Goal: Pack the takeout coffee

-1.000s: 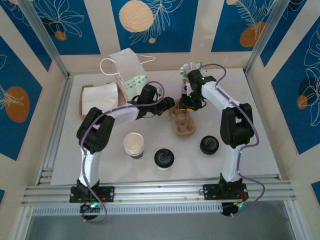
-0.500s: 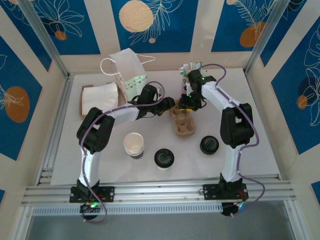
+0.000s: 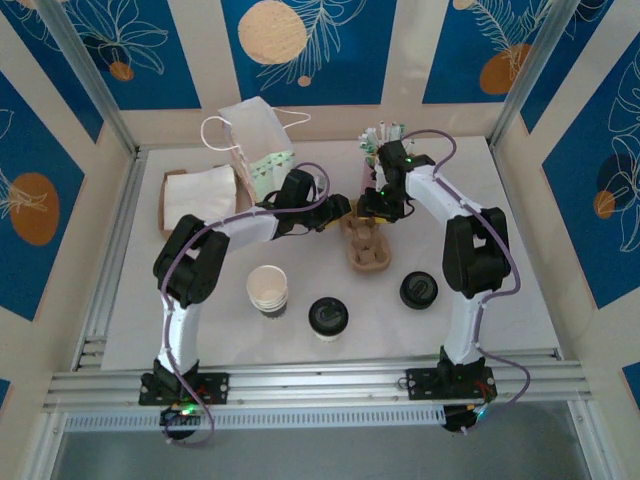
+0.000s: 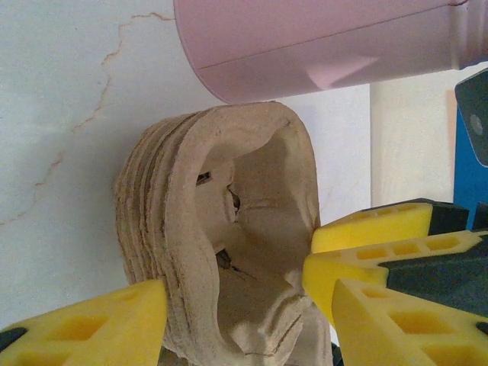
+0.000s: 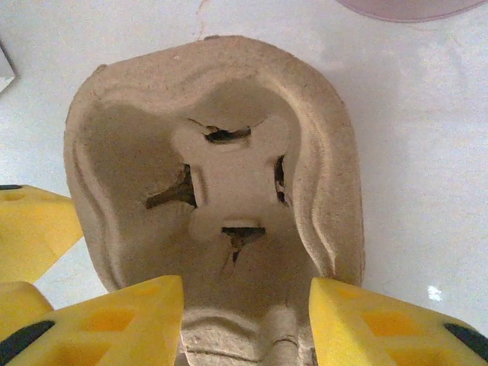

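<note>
Takeout coffee [image 3: 327,316] sits apart; L hand [image 4: 244,313] grips carrier stack [image 3: 365,245], R hand [image 5: 244,305] straddles it, grip unclear.

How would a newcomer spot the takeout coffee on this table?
Look along the white table's near edge, around its middle. The takeout coffee stands right of the open cup stack. Only it pairs a whitish cup with a black lid.

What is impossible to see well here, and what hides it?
- Top view: the carrier, its far end hidden under both wrists.
- Left wrist view: the pink cup, cut off by the top edge.
- Both wrist views: whether the left gripper or right gripper presses the carrier; the bottom edge cuts it.
</note>
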`<state>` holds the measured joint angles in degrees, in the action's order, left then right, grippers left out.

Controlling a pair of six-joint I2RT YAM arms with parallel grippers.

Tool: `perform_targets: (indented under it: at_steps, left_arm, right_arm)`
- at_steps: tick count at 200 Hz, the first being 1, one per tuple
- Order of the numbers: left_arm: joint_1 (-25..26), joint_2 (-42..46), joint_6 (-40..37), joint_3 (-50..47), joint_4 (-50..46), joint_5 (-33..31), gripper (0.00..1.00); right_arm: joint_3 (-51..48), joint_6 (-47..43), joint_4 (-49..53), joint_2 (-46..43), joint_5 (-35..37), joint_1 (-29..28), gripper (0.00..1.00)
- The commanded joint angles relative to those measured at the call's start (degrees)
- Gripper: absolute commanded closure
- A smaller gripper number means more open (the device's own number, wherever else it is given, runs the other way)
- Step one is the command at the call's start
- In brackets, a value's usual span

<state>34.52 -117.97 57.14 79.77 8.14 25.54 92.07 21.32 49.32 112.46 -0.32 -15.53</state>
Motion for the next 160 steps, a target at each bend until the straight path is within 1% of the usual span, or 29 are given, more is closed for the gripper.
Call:
perform_targets:
  at_steps: [1,44,66,105,125,160]
  left_arm:
    - [0.45,1.63,0.78,2.22,1.70,1.87,0.41]
    - [0.38,1.00,0.81,3.01,1.36,1.97,0.41]
    - [0.44,0.55,0.65,3.35,0.80,1.76,0.41]
    - [0.25,0.66,-0.23,3.47,-0.66,1.06,0.41]
    - [0.13,0.73,-0.94,3.47,-1.89,0.38,0.40]
    - [-0.07,-0.31,-0.67,4.17,-1.95,1.13,0.38]
  right_arm:
    - [-1.39,1.53,-1.20,-3.15,-1.22,0.91,0.51]
    - [-3.21,2.24,-3.64,-5.91,-1.43,1.62,0.46]
    - [-3.84,2.58,-4.49,-5.98,-1.44,2.49,0.45]
    - [-3.87,2.51,-6.34,-4.36,-4.25,3.55,0.54]
    - [-3.56,2.53,-6.37,-3.28,-4.28,3.62,0.54]
    - [-3.53,2.50,-6.78,-1.88,-4.76,3.93,0.54]
